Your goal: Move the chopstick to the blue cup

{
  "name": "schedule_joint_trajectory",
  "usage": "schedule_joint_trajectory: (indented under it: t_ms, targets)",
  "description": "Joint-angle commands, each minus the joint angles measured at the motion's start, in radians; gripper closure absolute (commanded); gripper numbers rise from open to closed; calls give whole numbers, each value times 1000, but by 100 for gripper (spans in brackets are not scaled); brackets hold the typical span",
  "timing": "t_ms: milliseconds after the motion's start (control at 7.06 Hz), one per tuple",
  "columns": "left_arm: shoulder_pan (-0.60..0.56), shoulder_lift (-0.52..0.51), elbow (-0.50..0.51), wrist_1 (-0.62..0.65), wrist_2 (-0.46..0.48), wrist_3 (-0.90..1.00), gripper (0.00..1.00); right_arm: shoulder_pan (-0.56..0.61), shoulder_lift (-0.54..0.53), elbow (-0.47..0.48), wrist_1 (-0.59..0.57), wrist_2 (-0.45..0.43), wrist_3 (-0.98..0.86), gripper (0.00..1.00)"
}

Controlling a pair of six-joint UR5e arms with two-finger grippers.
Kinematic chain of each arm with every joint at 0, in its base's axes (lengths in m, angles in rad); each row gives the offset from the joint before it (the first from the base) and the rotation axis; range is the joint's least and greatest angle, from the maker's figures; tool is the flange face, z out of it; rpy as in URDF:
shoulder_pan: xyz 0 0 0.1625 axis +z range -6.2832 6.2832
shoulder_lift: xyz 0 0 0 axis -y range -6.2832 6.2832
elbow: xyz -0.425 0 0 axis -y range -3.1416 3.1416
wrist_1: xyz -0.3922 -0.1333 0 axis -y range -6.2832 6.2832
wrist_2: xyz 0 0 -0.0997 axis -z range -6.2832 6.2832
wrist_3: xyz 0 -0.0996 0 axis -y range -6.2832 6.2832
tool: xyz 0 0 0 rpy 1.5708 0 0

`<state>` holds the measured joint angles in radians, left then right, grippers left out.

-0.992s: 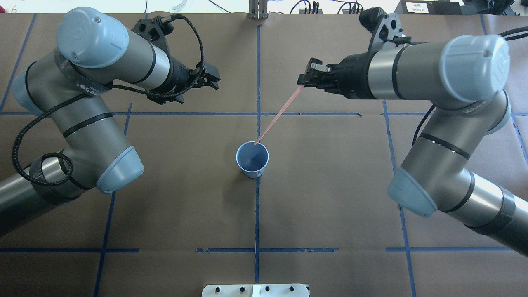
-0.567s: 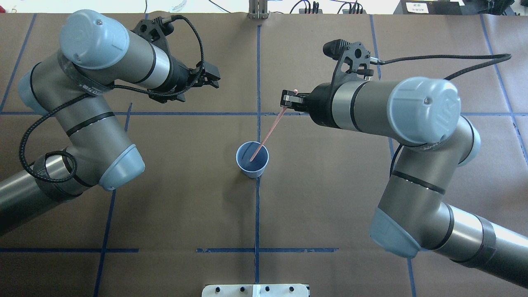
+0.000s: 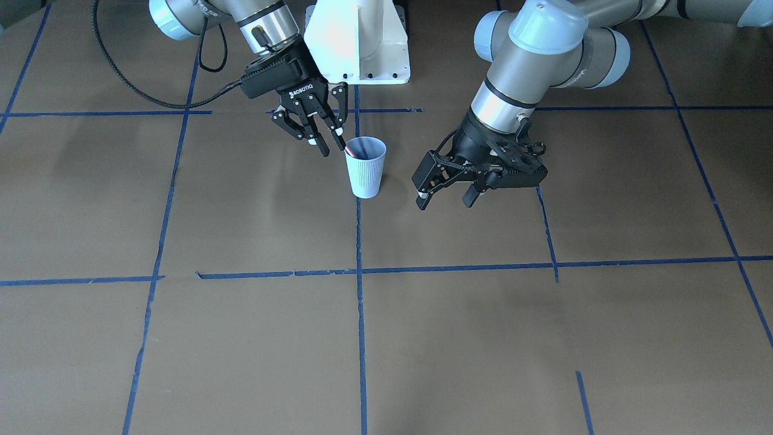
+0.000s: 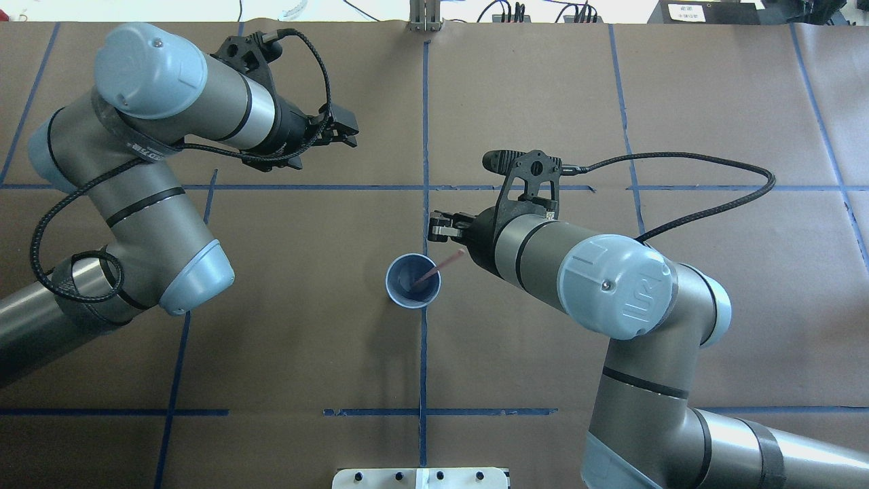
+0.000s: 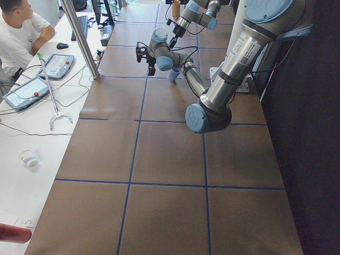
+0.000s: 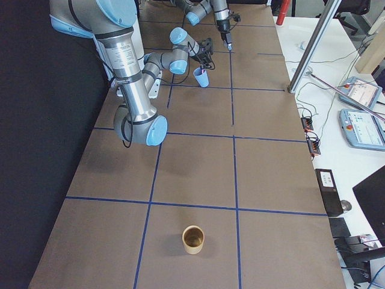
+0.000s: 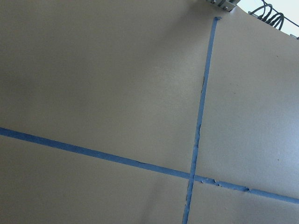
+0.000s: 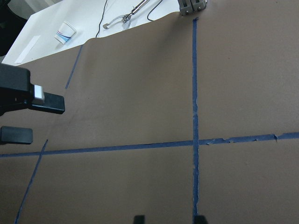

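Observation:
The pale blue ribbed cup [image 4: 413, 299] stands at the table's middle, tipped toward the robot base, also in the front view [image 3: 365, 172]. The thin pink chopstick [image 4: 445, 265] stands slanted inside it, leaning on the rim toward my right arm; only its top shows in the front view [image 3: 351, 147]. My right gripper [image 4: 445, 238] hangs just beside and above the cup's rim [image 3: 333, 147]. Its fingers are apart and hold nothing. My left gripper [image 4: 346, 132] is open and empty, well off to the cup's far left [image 3: 447, 193].
A tan cup [image 6: 193, 239] stands alone near the table's right end. The white robot base [image 3: 362, 42] sits behind the blue cup. Blue tape lines [image 4: 423, 353] grid the brown table. An operator [image 5: 18, 32] sits at a side desk with tablets.
My right arm swung in and down, bringing the chopstick farther down into the cup, and its fingers came off the stick. The cup tipped slightly toward the robot. The left arm barely moved.

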<state>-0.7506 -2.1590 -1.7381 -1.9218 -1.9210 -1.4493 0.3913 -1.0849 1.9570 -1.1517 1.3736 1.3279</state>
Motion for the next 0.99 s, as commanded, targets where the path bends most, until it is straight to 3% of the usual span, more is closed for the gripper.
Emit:
schedule_joint_trajectory:
  t_ms: [0,283,567,708,850]
  targets:
    - [-22,4,3,1,-6,45,1,7,-6,41,-5,-10,-1,0]
    - [-71,77,2,0,-62,217,1,136,-135,115,-2,149,-36,0]
    - [-206,203,-18,4,-259,436,1,419,-309,148,4,493,-177,0]
    - [-278,273,-15,10,-321,574,1,587,-395,123,-2,659,-355,0]
    - [-336,347,-17,15,-326,739,1,761,-486,68,-6,802,-615,0]
